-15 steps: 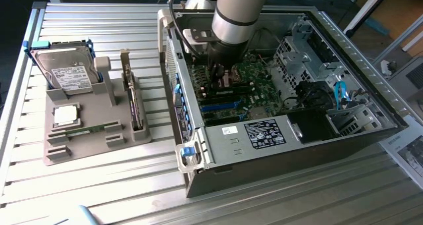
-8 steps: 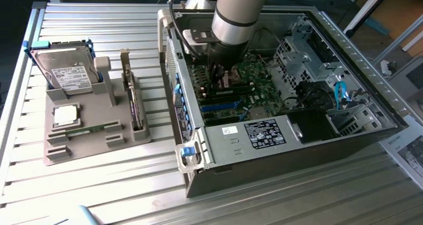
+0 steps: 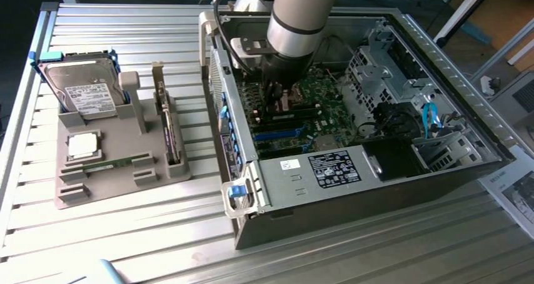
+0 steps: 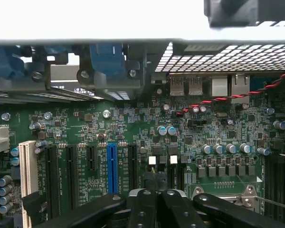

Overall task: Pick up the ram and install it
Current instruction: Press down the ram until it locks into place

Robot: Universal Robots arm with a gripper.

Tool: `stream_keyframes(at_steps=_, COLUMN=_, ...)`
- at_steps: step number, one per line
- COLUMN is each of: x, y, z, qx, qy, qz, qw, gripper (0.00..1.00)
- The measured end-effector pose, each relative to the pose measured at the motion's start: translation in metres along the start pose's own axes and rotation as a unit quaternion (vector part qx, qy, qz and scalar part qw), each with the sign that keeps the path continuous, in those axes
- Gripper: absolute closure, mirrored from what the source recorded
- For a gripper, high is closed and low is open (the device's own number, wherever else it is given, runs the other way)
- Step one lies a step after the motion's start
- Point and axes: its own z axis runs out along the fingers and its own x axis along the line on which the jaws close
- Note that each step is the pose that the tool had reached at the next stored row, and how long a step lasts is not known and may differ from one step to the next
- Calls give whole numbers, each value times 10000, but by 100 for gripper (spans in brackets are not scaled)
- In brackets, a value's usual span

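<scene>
Arm reaches down into the open computer case (image 3: pixel 351 165), which lies on its side on the slatted table (image 3: pixel 125 234). In the wrist view the gripper (image 4: pixel 156 192) is over the green motherboard (image 4: pixel 133 123), fingers (image 4: pixel 143 204) pressed together with nothing visible between them; blue slot (image 4: pixel 112 166) stands just beside the fingertips at about 10 o'clock. One ram (image 3: pixel 107 165) stands on edge in the grey fixture tray (image 3: pixel 117 177) at 9 o'clock from the case in the exterior view, well apart from the gripper. On the same tray: hard drive (image 3: pixel 82 95) upright at the far end, square silver processor (image 3: pixel 84 145) between drive and ram, dark expansion card (image 3: pixel 169 124) standing on edge.
</scene>
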Motion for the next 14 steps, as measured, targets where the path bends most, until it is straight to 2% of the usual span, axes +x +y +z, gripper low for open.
stream_keyframes(at_steps=14, x=2, y=0, z=29, qx=0, qy=-1, qz=1, qw=10000, gripper=90)
